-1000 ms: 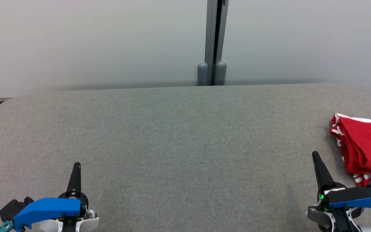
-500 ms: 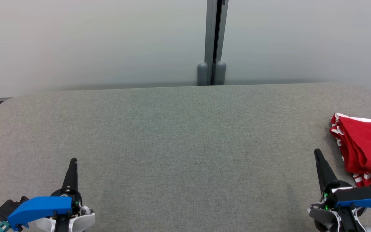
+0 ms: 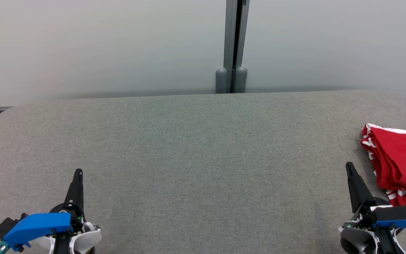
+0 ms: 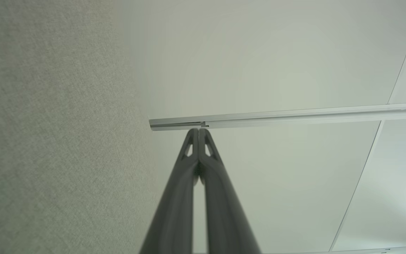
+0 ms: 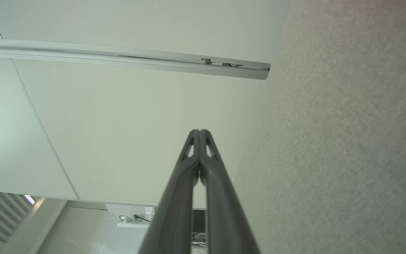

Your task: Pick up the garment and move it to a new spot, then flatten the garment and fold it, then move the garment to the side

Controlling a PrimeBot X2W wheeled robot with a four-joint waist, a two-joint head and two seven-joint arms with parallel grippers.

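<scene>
Resting over the table, both grippers closed and empty

Head view: the grey fabric-covered table [image 3: 203, 148] spans the frame. The red garment [image 3: 398, 160], trimmed with white stripes, lies in a compact layered bundle at the table's far right side, and the picture's edge cuts it off. The right gripper [image 3: 348, 165] sits at the lower right, just beside the garment's near-left edge but apart from it, fingers pressed together and holding nothing. The left gripper [image 3: 78, 172] sits at the lower left, well apart from the garment, its fingers likewise together with nothing between them. Both point toward the pale wall behind the table, where a grey vertical post [image 3: 235, 46] divides two panels.

Wrist views: each pair of fingers meets at the tips.
</scene>
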